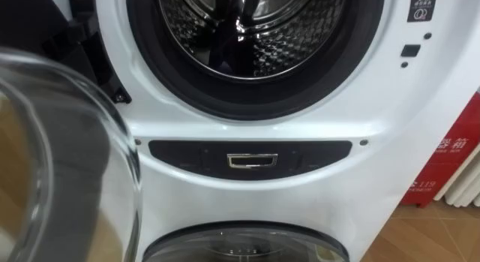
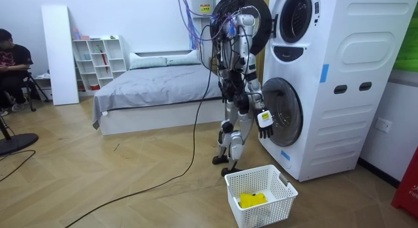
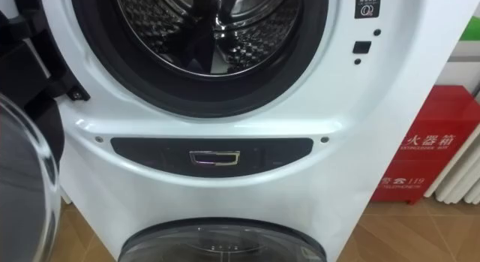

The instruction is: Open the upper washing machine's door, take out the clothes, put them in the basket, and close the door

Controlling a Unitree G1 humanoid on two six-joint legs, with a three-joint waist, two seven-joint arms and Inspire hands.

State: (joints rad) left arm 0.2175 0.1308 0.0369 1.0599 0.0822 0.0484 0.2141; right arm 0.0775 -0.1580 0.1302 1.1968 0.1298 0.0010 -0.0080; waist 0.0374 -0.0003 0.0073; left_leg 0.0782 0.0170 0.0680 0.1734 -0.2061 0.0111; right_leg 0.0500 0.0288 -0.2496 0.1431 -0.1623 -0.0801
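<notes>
Machine: the white stacked washing machine (image 1: 187, 134) had 2 round openings, and the robot stood close in front of it.
Drum: the perforated steel drum (image 1: 187, 22) lay open. Whether the dark glossy shape at its top was cloth could not be told.
Door: the clear round glass door (image 1: 67, 142) hung open at the left, crowding that side.
Hand: the black right hand (image 2: 264, 120) hung beside the closed lower door (image 1: 247, 243); its fingers could not be read.
Clothes: a yellow cloth (image 2: 253, 200) lay in the white plastic lattice basket (image 2: 284, 202) on the floor by the robot's feet.
Nearby: a red cabinet (image 1: 450, 157) stood to the right of the machine.
</notes>
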